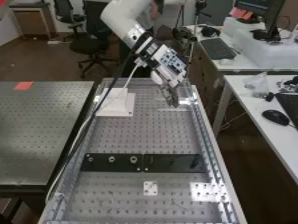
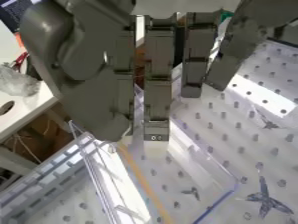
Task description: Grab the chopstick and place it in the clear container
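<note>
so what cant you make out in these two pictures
- One end of the chopstick: hidden behind the hand in the wrist view, so I can't tell if it is held.
- Its other end: cut off by the wrist view's edge.
- Part of the clear container: cut off by the same edge.
- Anything inside the container: too small to tell in the high view.
</note>
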Action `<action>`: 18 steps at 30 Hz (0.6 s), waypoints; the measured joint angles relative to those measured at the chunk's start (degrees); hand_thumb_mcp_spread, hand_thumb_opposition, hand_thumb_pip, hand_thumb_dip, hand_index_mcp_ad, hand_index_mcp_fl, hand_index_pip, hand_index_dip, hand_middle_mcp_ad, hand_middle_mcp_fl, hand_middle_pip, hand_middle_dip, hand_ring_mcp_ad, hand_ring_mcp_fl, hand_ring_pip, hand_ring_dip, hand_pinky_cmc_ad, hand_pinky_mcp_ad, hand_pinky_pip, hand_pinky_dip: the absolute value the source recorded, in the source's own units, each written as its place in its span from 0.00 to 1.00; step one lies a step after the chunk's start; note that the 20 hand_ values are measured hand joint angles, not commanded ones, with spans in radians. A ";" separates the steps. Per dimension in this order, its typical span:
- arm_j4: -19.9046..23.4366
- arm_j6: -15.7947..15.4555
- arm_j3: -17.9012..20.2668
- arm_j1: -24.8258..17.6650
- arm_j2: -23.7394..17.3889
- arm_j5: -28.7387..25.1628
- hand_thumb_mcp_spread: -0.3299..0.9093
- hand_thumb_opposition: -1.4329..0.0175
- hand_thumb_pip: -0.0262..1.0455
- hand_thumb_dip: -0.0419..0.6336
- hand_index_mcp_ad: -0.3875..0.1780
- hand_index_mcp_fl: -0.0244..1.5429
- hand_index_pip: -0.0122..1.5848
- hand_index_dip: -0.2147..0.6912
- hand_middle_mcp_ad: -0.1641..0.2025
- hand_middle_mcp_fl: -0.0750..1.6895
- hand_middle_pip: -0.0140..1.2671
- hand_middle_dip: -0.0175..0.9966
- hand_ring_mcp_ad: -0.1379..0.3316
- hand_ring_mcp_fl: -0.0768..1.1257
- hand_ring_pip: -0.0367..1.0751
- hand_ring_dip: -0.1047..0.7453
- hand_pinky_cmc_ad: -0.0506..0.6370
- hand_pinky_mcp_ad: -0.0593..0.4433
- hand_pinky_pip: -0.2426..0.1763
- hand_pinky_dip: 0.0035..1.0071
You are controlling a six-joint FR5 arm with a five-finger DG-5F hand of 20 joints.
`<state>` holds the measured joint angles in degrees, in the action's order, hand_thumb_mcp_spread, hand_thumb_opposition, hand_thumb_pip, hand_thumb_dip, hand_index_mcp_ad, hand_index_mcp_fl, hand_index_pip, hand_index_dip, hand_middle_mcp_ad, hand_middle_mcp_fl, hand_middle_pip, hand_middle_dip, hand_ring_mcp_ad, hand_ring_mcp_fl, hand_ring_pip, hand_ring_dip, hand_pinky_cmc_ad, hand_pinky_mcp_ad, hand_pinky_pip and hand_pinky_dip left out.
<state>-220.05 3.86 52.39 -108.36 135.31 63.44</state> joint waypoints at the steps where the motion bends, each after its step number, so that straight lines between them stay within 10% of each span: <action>1: 0.12 0.02 0.03 0.04 -0.05 0.09 0.59 0.37 0.77 0.56 0.44 0.54 0.34 0.20 0.50 0.65 0.22 0.42 0.60 0.36 0.17 0.45 0.74 0.58 0.48 0.84; 18: 10.80 -1.62 10.40 0.19 -10.58 -4.99 0.54 0.42 0.78 0.55 0.44 0.31 0.37 0.16 0.51 0.43 0.24 0.40 0.68 0.19 0.22 0.39 0.63 0.50 0.37 0.94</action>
<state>-209.25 2.25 62.79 -108.18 124.73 58.45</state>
